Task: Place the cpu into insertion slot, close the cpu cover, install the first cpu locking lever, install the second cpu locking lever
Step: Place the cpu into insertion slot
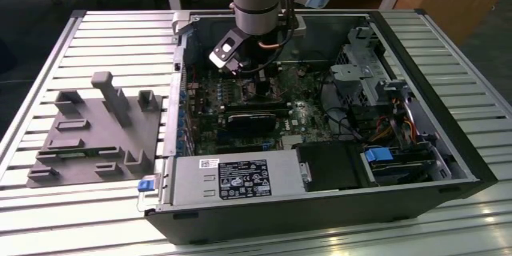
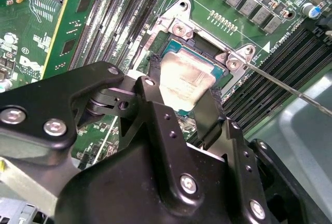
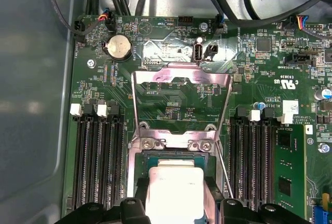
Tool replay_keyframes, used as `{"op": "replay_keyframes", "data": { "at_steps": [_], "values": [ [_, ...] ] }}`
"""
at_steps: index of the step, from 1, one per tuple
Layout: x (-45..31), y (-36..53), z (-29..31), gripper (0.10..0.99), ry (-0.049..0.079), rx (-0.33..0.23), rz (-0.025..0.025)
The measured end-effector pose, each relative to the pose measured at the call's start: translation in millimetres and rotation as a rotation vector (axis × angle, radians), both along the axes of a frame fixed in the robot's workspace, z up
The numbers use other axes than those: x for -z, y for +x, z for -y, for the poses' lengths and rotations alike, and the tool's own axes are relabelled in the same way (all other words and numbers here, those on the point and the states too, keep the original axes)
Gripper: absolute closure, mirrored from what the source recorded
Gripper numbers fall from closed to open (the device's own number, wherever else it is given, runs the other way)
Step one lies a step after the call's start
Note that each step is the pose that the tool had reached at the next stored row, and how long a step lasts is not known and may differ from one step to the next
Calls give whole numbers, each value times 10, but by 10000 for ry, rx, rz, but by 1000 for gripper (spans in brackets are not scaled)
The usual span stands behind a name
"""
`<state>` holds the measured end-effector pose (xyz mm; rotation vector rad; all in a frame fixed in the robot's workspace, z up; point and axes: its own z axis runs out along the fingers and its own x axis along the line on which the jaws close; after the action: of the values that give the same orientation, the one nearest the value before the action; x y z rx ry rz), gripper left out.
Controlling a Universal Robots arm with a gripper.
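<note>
The gripper [image 2: 184, 88] holds the cpu [image 2: 185, 78] with its fingers still wide apart. Its two black fingers [image 2: 153, 99] bear on opposite edges of the chip, which leaves the silver-grey top face clear and keeps the chip flat. In both wrist views the cpu [image 3: 176, 190] lies squarely over the insertion slot [image 3: 174, 155], with its edges parallel to the socket frame. This alignment appears intended to let the chip meet the contacts without tilt. The pictures do not show whether it is fully seated or just above the contacts. The cpu cover [image 3: 181, 70] stands open, hinged back away from the slot, so the opening beneath is accessible to the gripper. One thin locking lever [image 3: 224, 169] is released and angles out beside the slot; in the second wrist view it runs off as a bright rod [image 2: 290, 90] across the memory slots [image 2: 280, 58]. Neither lever is latched. In the exterior view the arm reaches down into the open computer case [image 1: 472, 160], with the gripper [image 1: 254, 75] directly over the green motherboard [image 1: 232, 118].
</note>
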<state>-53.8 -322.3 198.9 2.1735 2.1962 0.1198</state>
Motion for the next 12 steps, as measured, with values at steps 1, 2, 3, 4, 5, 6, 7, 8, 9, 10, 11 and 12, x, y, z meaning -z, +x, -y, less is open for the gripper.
{"op": "replay_keyframes", "data": {
  "at_steps": [1, 2, 3, 4, 5, 6, 7, 8, 9, 10, 11, 12],
  "values": [
    [0, 0, 0, 573, 0, 0, 0],
    [0, 0, 0, 573, 0, 0, 0],
    [0, 0, 0, 573, -1, 0, -1],
    [1, 0, 0, 573, -3, 0, -1],
    [1, 0, 0, 573, -4, 0, -2],
    [2, 0, 0, 573, -3, 0, -1],
    [3, 0, 0, 573, -1, 0, 0],
    [3, 0, 0, 573, -2, 0, -1],
    [4, 0, 0, 573, -2, 0, 0],
    [4, 0, 0, 561, -1, 0, -1],
    [5, 0, 0, 561, -1, 0, 0],
    [5, 0, 0, 498, -1, 0, 0]
  ]
}}
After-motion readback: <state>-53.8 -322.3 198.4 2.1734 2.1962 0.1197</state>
